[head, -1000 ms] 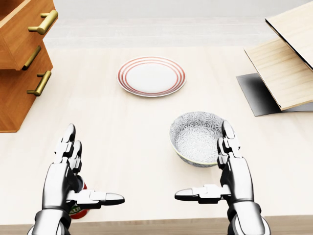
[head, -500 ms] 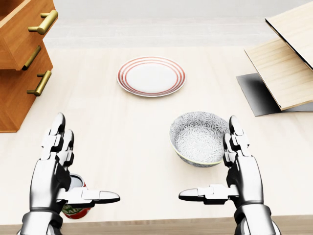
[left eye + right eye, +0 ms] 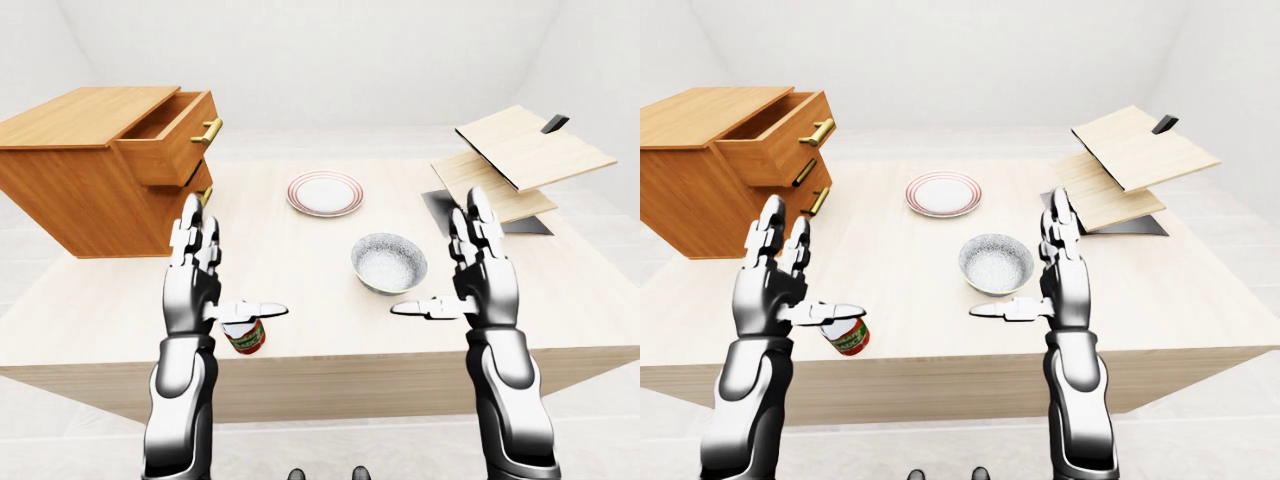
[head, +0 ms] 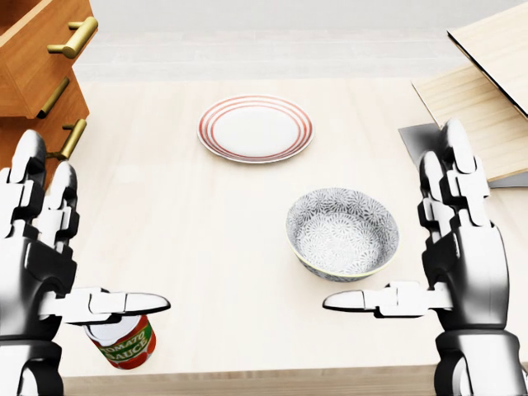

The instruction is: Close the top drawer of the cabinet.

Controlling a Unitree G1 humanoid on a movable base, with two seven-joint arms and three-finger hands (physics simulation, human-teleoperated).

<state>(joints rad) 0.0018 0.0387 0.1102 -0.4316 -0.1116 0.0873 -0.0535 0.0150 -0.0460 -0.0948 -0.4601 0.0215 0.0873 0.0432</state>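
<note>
The left robot hand (image 4: 41, 264) is raised over the near edge of the table (image 4: 214, 239), fingers straight up and spread, thumb pointing inward; it holds nothing. The right robot hand (image 4: 450, 256) mirrors it at the right of the head view, likewise splayed and empty, thumb reaching toward the middle.

Just under the left thumb, near the table's bottom edge, stands a red can (image 4: 124, 340) with a green band; its label reads "TOMATO SAUCE". Just left of the right robot hand sits a grey patterned bowl (image 4: 342, 233), nothing inside it. Higher in the head view lies a white plate (image 4: 256, 128) with red rings, bare as well.

The cabinet (image 3: 95, 175) stands on the table's left end, orange-brown wood with brass handles. Its top drawer (image 3: 170, 140) is pulled well out, the opening visible in the left-eye view; whether anything lies inside cannot be told. The lower drawers look pushed in. Both robot hands are well apart from it.

At the right, pale wooden boards (image 3: 520, 160) lean tilted over a dark flat sheet (image 3: 445, 210). The table is light wood; walls and floor around are plain white.
</note>
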